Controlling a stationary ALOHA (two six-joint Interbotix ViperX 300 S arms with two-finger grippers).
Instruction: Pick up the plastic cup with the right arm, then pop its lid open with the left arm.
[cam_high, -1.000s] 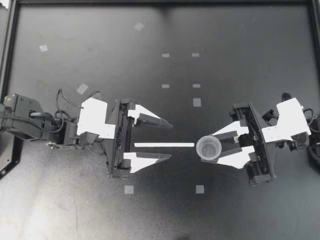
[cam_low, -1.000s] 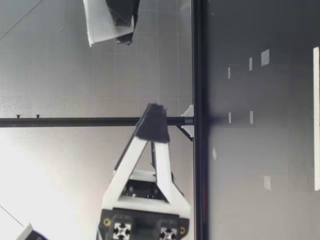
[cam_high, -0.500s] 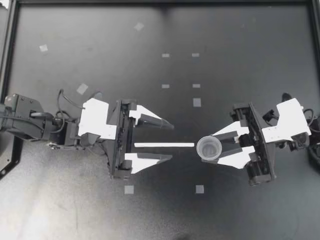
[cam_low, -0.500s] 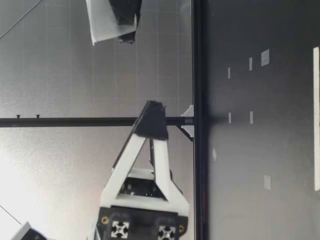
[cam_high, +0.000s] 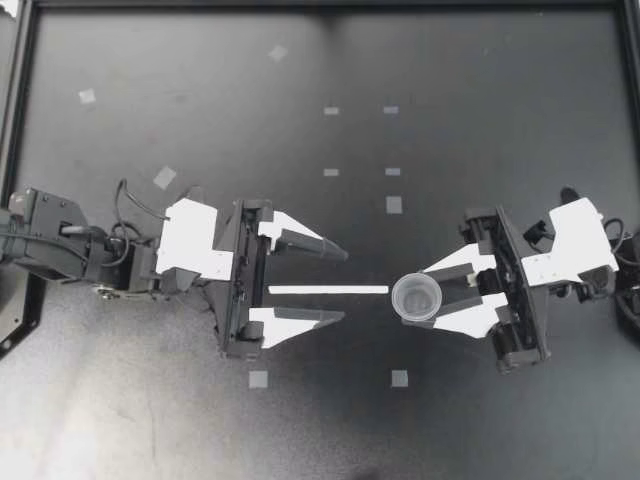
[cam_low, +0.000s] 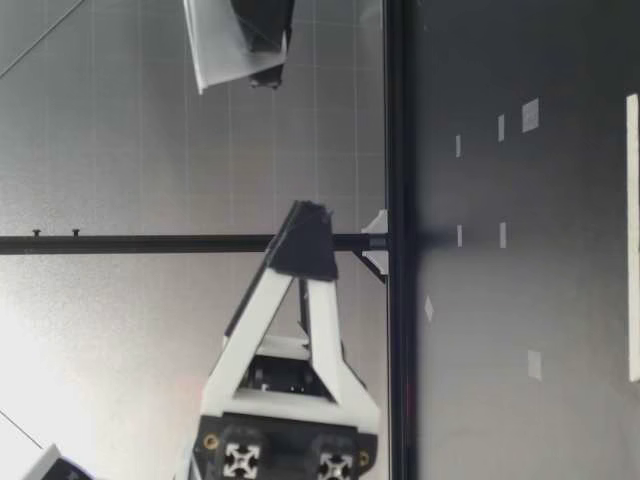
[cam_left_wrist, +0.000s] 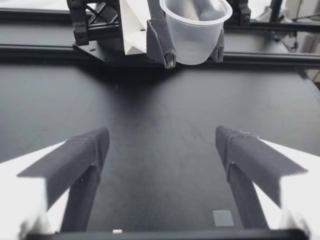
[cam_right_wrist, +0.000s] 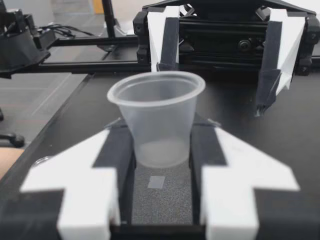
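- Your left gripper comes in from the left side of the table and points toward the middle. Its fingers are spread wide and hold nothing.
- In the left wrist view the left gripper has only bare tabletop between its two dark fingers. A small tape square lies by the inside of one finger.
- A thin white strip lies flat on the table. It starts between the left gripper's open fingers and runs on toward the cup, and neither finger touches it.
- Two more tape squares sit on the table on the near side of the strip.
- The clear plastic cup is held upright, mouth up, just past the far end of the strip and well apart from the left gripper's fingertips.
- Your right gripper is closed onto the cup, one finger pressing each side of its lower wall.
- The right wrist view shows the cup empty and pinched between the right gripper's padded fingers, with the left gripper facing it across the gap.
- The left wrist view shows the cup straight ahead, gripped on both sides. Its base is clear of the table.
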